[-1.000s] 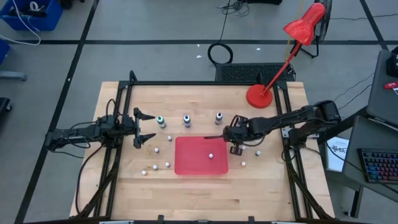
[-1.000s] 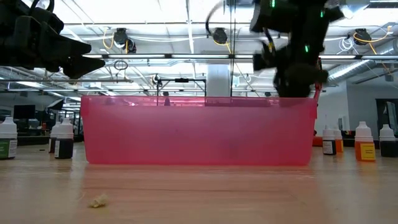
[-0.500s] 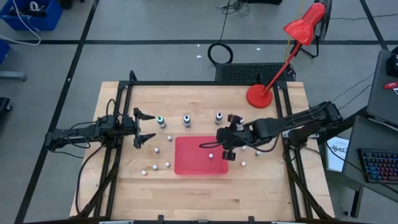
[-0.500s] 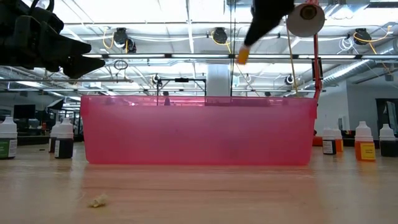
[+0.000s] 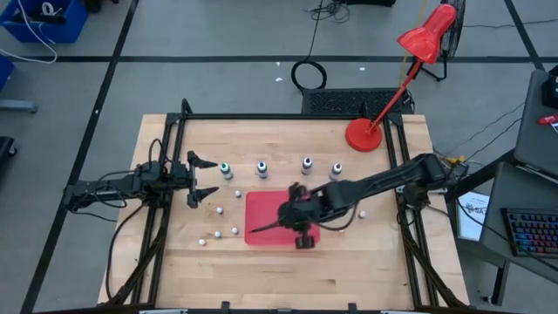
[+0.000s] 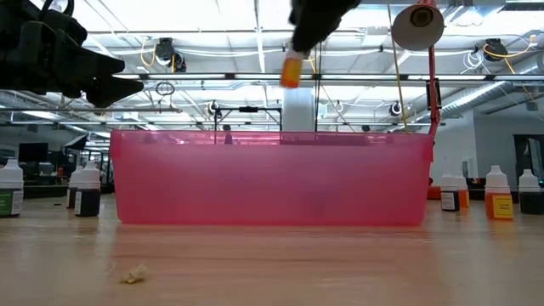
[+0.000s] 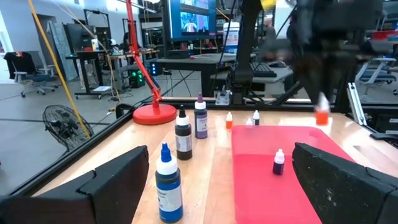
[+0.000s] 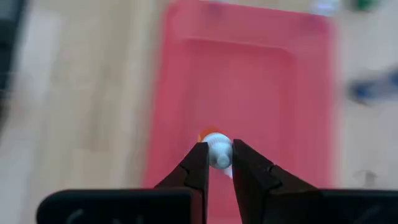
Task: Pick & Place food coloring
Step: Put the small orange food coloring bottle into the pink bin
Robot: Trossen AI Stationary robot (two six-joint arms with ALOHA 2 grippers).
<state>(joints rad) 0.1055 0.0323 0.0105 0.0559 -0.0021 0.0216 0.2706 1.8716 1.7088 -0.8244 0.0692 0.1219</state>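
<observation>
Your right gripper is clamped on a small orange food coloring bottle, holding it in the air above the red tray.

You can see its white cap pinched between the two fingers, the bottle hanging clear of the tray floor, where another small bottle stands. More bottles, among them a blue one, stand on the tabletop beside the tray. Your left gripper waits near the tabletop's left edge, fingers spread wide and holding nothing.
</observation>
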